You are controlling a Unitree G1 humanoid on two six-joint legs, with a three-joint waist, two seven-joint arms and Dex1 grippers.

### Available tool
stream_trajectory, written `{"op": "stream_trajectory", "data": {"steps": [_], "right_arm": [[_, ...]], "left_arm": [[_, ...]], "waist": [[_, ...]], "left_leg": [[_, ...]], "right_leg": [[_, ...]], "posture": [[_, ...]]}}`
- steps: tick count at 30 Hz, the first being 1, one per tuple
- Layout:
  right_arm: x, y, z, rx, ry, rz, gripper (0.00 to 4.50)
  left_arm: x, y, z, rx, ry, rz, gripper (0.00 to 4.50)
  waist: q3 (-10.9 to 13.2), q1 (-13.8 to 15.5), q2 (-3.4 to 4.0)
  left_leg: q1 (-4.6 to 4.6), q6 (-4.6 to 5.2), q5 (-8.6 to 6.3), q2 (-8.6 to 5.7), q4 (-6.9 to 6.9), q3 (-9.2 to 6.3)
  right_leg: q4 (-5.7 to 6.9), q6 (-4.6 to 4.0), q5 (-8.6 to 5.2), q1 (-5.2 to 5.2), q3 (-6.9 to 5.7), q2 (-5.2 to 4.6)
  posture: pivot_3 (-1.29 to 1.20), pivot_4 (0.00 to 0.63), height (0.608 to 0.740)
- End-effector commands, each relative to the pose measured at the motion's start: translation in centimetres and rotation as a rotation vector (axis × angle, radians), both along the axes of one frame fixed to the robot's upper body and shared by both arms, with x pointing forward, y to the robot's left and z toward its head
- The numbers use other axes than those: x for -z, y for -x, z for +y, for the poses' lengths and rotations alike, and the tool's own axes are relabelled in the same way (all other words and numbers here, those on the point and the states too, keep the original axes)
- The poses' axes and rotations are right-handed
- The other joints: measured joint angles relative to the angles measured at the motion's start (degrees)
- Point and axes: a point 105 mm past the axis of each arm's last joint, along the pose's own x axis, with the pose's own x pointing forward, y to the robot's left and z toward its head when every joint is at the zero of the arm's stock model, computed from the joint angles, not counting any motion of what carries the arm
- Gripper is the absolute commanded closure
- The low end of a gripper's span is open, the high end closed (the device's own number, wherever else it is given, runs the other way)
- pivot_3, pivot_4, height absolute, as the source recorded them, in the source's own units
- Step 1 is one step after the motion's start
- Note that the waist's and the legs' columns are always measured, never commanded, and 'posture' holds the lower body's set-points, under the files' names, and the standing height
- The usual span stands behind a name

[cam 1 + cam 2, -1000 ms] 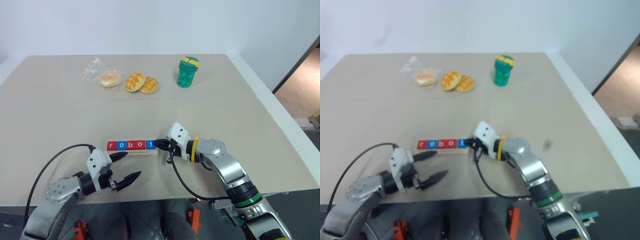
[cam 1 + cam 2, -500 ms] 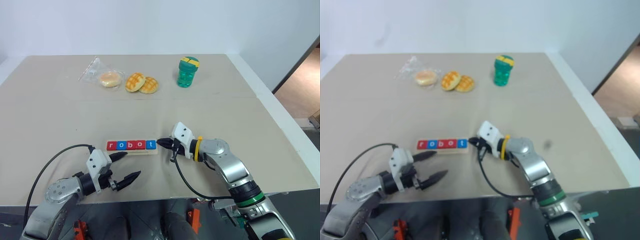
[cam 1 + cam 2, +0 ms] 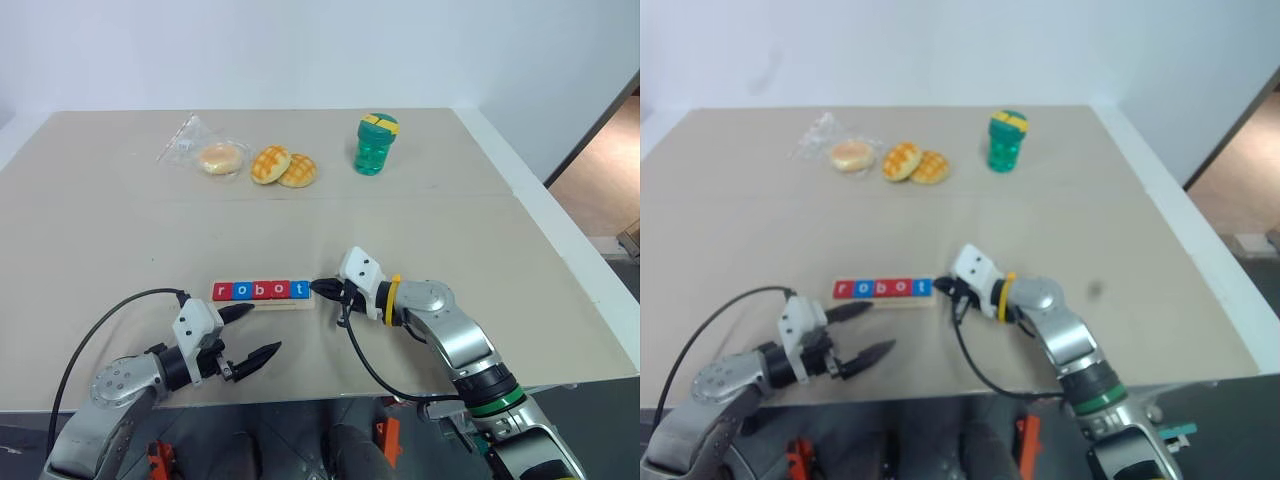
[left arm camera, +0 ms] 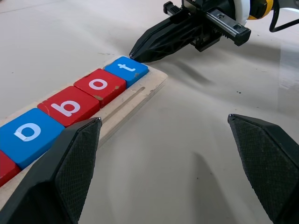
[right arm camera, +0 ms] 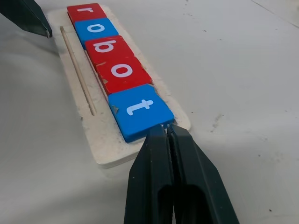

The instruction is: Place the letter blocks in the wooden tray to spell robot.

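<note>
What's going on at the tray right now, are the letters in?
All five letter blocks sit in a row on the wooden tray, reading r-o-b-o-t. The right gripper, jaws together, has its tips at the blue t block on the tray's end. The left gripper hangs wide open nearer the robot, holding nothing.

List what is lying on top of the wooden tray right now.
Five letter blocks lie in a row on the wooden tray, reading r, o, b, o, t: red, blue, red, red, blue. A thin groove runs bare beside them. The tray surface beneath the blocks is covered.
</note>
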Motion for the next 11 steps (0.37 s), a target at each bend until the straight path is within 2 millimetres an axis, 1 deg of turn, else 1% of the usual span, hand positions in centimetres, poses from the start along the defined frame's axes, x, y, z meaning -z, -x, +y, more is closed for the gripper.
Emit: {"op": "stream_trajectory", "data": {"steps": [1,4,5,6,8,10,11], "right_arm": [[-3.3,-1.7,-3.2,0.106,-0.102,-0.046,3.34],[-5.0,-1.9,-5.4,0.136,-0.175,-0.041,2.26],[-5.3,-1.8,-5.8,0.137,-0.189,-0.04,1.88],[-5.5,-1.6,-6.4,0.132,-0.2,-0.029,1.56],[-5.5,-1.0,-7.4,0.122,-0.205,-0.011,0.91],[-5.2,0.0,-8.5,0.099,-0.213,0.017,0.17],[-5.1,0.5,-8.8,0.092,-0.215,0.032,0.04]], "left_arm": [[-2.2,-2.1,2.9,-0.154,0.02,-0.08,0.0],[-2.8,-3.3,5.9,-0.276,0.014,-0.096,0.0],[-2.9,-3.6,6.5,-0.301,0.008,-0.1,0.0],[-2.9,-4.0,7.7,-0.349,-0.001,-0.091,0.0],[-3.1,-4.4,9.3,-0.415,-0.009,-0.086,0.0],[-3.3,-4.3,11.2,-0.479,-0.034,-0.095,0.0],[-3.4,-4.2,11.9,-0.504,-0.045,-0.104,0.0]], "waist": [[0.0,0.08,0.0],[0.0,0.17,0.0],[0.0,0.17,0.0],[0.0,0.16,0.0],[0.0,0.13,0.0],[0.0,0.16,-0.01],[0.0,0.16,-0.01]], "left_leg": [[-0.01,0.0,0.0,0.0,0.01,0.0],[-0.01,0.0,0.01,-0.02,0.06,0.01],[0.0,0.0,0.01,-0.02,0.07,0.01],[0.0,0.0,0.0,-0.02,0.06,0.01],[0.0,0.01,0.0,-0.04,0.04,0.02],[-0.02,0.03,-0.03,-0.03,0.0,-0.01],[-0.03,0.04,-0.04,-0.03,-0.01,-0.03]], "right_leg": [[0.0,0.02,0.01,0.0,0.0,-0.01],[0.0,0.05,0.05,0.02,0.0,0.0],[0.0,0.05,0.05,0.03,0.0,0.0],[0.0,0.05,0.05,0.04,0.0,0.0],[0.0,0.04,0.04,0.03,0.01,-0.01],[-0.01,0.0,0.02,0.01,0.0,0.0],[-0.01,-0.04,0.01,0.02,-0.01,0.0]], "posture": [[0.0,0.15,0.74],[0.0,0.15,0.74],[0.0,0.15,0.74],[0.0,0.15,0.74],[0.0,0.15,0.74],[0.0,0.15,0.74],[0.0,0.15,0.74]]}}
